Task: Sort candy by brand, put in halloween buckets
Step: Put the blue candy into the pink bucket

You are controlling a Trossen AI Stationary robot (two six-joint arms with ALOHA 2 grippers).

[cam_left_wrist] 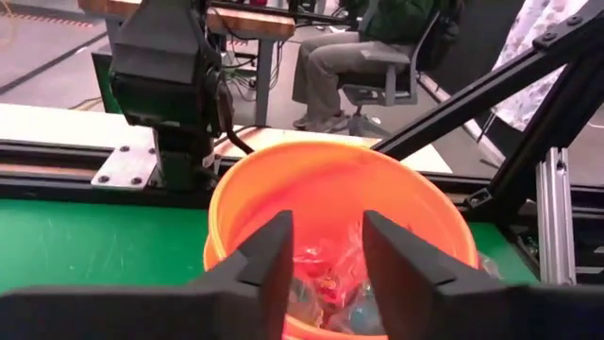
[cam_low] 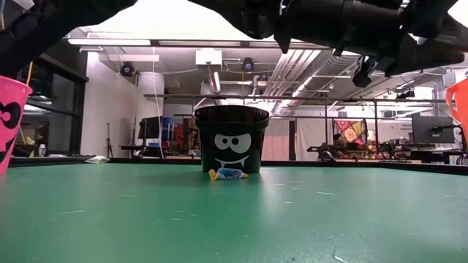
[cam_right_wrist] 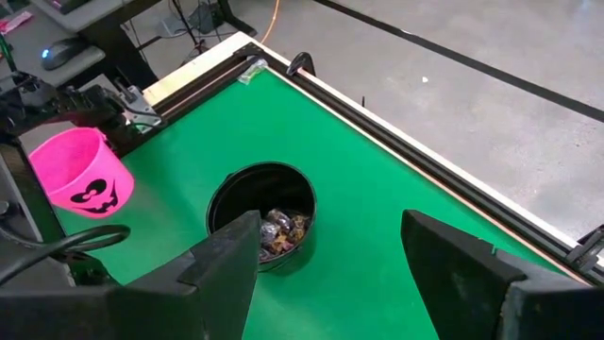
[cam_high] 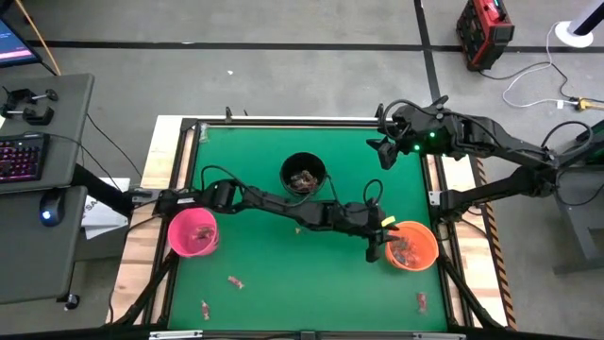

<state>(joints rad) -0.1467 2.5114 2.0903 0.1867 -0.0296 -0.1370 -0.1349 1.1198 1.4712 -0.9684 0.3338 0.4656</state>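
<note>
Left gripper [cam_left_wrist: 326, 260] jaws apart, empty, poised over the orange bucket [cam_high: 412, 245] near the table's right edge; wrapped candy [cam_left_wrist: 326, 283] piled inside. Right gripper [cam_right_wrist: 330, 274] jaws wide apart, holding nothing, raised over the far right corner. Black bucket [cam_high: 304, 174] mid-table toward the far edge, candy in it. Pink bucket [cam_high: 193, 231] near the left edge, contents unclear. Loose sweets [cam_high: 235, 281] lie along the near edge on open green table [cam_high: 283, 274]. Only the low view clearly shows a blue-yellow sweet [cam_low: 227, 174] apart from the black bucket, on its near side.
</note>
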